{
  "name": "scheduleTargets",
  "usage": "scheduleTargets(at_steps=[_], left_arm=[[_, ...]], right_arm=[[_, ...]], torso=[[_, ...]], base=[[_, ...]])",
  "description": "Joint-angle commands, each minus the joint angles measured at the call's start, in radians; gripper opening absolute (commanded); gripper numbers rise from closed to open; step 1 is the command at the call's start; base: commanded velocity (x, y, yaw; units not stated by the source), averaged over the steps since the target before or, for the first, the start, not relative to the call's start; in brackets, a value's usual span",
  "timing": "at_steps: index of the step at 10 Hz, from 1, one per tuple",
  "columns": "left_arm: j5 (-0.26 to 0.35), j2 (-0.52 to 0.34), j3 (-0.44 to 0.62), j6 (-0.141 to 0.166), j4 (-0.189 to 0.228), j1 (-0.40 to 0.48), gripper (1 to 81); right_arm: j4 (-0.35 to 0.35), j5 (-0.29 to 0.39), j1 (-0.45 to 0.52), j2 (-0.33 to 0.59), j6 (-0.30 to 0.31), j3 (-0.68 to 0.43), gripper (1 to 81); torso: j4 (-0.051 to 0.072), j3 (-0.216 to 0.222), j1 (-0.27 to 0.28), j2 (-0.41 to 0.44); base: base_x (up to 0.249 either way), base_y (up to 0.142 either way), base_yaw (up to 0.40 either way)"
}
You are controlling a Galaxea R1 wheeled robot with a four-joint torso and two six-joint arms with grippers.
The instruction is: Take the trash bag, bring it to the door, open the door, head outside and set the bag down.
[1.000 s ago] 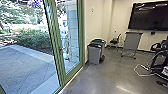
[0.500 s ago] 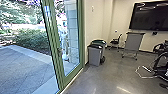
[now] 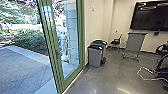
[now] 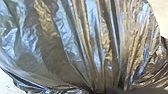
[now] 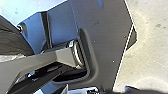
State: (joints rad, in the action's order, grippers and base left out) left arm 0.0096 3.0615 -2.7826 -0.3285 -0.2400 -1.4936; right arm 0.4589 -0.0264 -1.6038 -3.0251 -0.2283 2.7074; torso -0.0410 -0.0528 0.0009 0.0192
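Note:
A green-framed glass door [image 3: 51, 47] rises left of centre in the head view, a small handle [image 3: 59, 52] on its frame. The shiny dark trash bag [image 4: 82, 42] spreads broadly across the left wrist view. Its folds draw together at my left gripper [image 4: 107, 90], which is shut on the gathered plastic. In the right wrist view, dark, creased plastic of the trash bag [image 5: 12, 37] shows beside the robot's own plate and bar. The state of my right gripper cannot be made out.
Grey bins [image 3: 95, 57] stand against the wall just right of the door frame. Farther back are a chair [image 3: 116, 42], a wheeled grey stand [image 3: 135, 44] and a wall screen [image 3: 150, 16]. Pavement [image 3: 22, 67] and bushes [image 3: 31, 40] lie outside, beyond the glass.
The head camera has shifted slightly. The door's upright frame now appears farther left, while the stand and screen appear a little farther right.

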Motion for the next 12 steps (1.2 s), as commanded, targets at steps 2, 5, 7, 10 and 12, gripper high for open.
scheduleTargets(at_steps=[2,5,7,10,12], left_arm=[[0.066,0.004,0.001,-0.003,-0.007,0.045,1.0],[0.066,0.004,0.001,-0.003,-0.007,0.045,1.0],[0.066,0.004,0.001,-0.003,-0.007,0.045,1.0],[0.066,0.004,0.001,-0.003,-0.007,0.046,1.0],[0.066,0.004,0.001,-0.003,-0.007,0.045,1.0]], right_arm=[[-0.005,0.069,0.04,-0.004,-0.002,0.0,81.1],[-0.005,0.069,0.038,-0.004,-0.002,0.0,81.1],[-0.005,0.069,0.04,-0.004,-0.002,0.0,81.1],[-0.005,0.069,0.04,-0.004,-0.002,0.0,81.1],[-0.005,0.069,0.04,-0.004,-0.002,0.0,81.1]], torso=[[0.0,0.0,0.0,0.0],[0.0,0.0,0.0,0.0],[0.0,0.0,0.0,0.0],[0.0,0.0,0.0,0.0],[0.0,0.0,0.0,0.0]], base=[[0.183,0.0,0.0],[0.183,0.0,0.0],[0.185,0.0,0.0],[0.187,0.067,0.0],[0.187,0.073,0.0]])
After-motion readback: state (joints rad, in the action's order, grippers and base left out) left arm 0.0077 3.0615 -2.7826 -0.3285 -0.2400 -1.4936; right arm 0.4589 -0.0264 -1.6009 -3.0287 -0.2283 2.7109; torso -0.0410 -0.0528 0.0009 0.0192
